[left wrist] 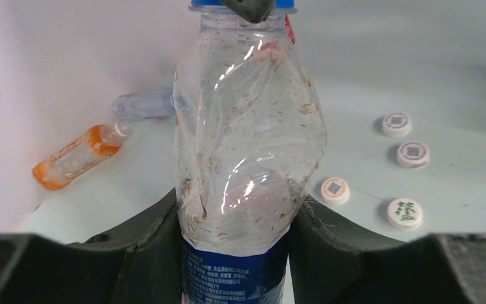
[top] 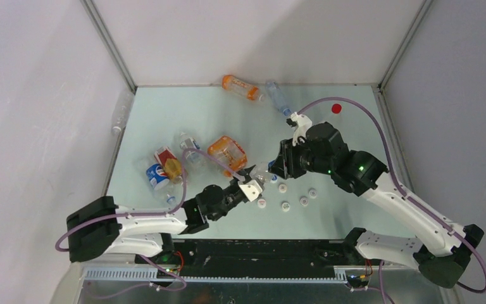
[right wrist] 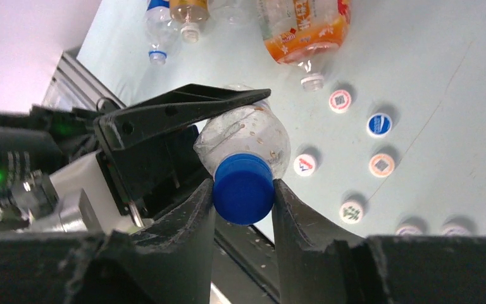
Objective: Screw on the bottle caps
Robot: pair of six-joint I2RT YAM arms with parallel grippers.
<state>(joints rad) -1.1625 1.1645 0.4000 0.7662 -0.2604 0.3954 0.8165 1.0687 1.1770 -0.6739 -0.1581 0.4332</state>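
The right claw (right wrist: 243, 190) is pinching a blue cap (right wrist: 243, 196), one finger pressed against each side of it. The cap sits on the neck of a clear bottle (right wrist: 247, 136) that is crumpled and empty. How far the cap is threaded on cannot be told.

The left claw (left wrist: 235, 218) is clamped around this bottle's body just above its blue label, with its fingers pressed into both sides. In the top view the two claws meet over the near middle of the desk (top: 164, 107), and the bottle spans the gap between them with its neck toward the right claw.

Just beside them, on the near right, the loose caps (top: 285, 206) lie scattered flat on the desk. Most are white with printed tops, one is blue-topped and a couple are orange-rimmed. A red-capped bottle stands alone near the far right corner.

To the left of the claws a large orange bottle (top: 226, 152) lies on its side. Further left, a Pepsi bottle (top: 158, 176), an amber bottle (top: 169, 163) with a red label and another clear one (top: 192, 152) are bunched together. At the far edge a small orange bottle (top: 242, 87) and a pale bottle (top: 278, 97) lie close together.
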